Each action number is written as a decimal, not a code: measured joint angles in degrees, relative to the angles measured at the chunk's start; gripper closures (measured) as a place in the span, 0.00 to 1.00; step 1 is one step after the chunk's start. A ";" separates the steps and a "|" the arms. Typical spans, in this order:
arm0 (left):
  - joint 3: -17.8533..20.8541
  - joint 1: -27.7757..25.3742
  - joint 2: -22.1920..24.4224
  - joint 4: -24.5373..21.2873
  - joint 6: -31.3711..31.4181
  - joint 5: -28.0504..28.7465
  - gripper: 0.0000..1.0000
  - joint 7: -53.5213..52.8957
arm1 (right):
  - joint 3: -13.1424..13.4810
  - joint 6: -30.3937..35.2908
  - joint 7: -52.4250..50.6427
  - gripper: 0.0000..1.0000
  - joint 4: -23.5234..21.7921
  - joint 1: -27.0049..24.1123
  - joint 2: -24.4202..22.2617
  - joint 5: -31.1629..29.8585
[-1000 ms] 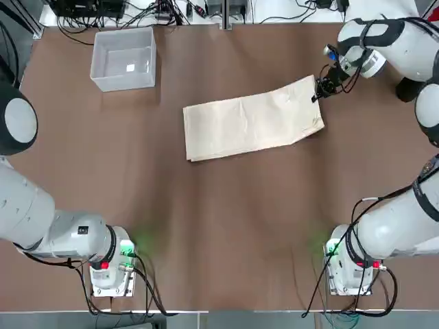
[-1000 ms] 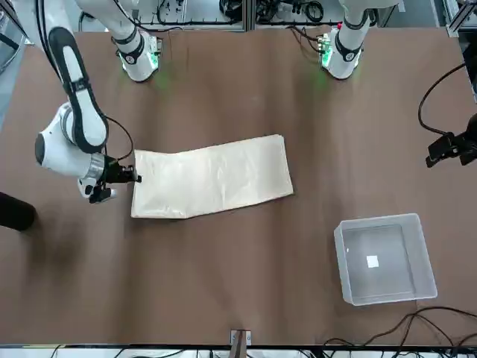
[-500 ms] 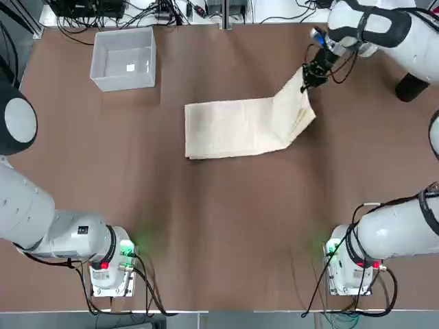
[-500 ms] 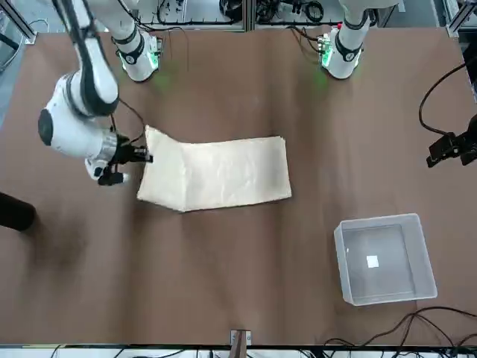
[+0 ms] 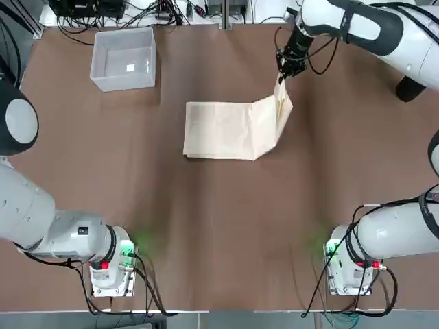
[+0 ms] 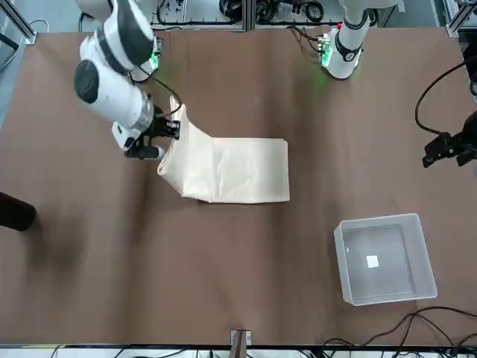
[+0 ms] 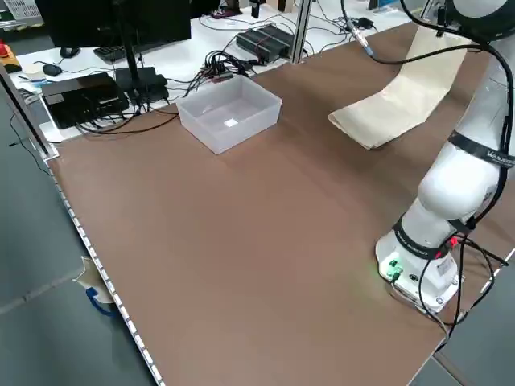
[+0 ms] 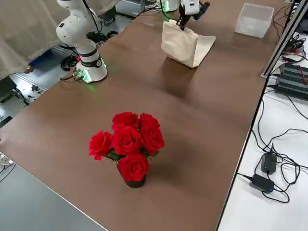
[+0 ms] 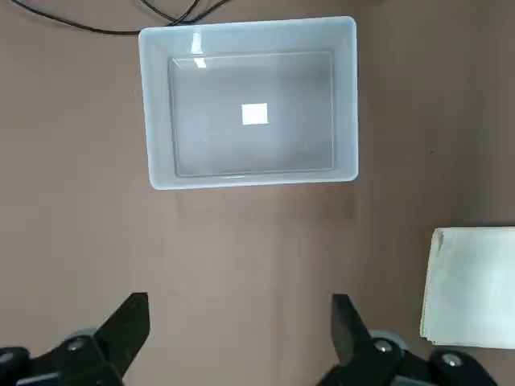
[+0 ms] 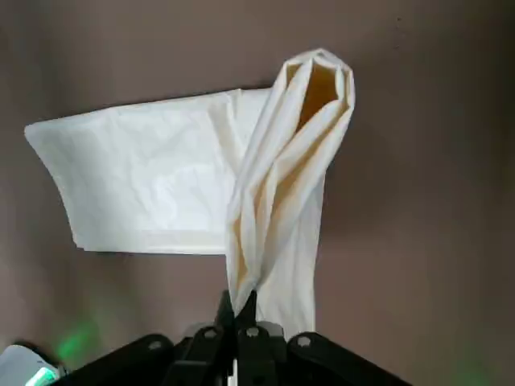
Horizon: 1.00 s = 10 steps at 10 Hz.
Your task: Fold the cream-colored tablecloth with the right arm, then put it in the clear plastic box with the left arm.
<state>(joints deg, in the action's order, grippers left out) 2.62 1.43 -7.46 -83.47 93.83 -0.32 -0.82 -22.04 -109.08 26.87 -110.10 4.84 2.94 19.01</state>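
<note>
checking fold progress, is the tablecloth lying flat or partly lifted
Partly lifted. The right gripper is shut on one end of the tablecloth, raising it off the table.

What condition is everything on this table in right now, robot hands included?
cream-colored tablecloth: partly folded, one end lifted off the table, the rest lying flat.
clear plastic box: upright, open-topped, nothing in it but a small white label.
right hand: shut on the cloth's raised end.
left hand: open, holding nothing, above the bare table near the box.
red roses: upright.
</note>
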 joint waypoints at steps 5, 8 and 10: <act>-0.68 -0.02 0.02 0.21 0.00 0.00 0.01 -0.09 | -7.31 -3.85 15.51 0.97 7.25 0.80 5.00 -2.32; -1.07 0.02 0.00 0.20 -0.01 0.00 0.01 -0.10 | -10.78 -14.01 21.07 0.97 7.60 2.45 10.65 -3.69; -1.07 0.02 -0.01 0.19 -0.02 0.00 0.01 -0.10 | -13.64 -19.90 23.85 0.97 7.63 3.37 14.62 -6.59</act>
<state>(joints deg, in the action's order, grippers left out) 1.55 1.45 -7.47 -83.28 93.82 -0.32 -0.91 -35.68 -128.99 50.72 -102.47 8.21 17.56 12.42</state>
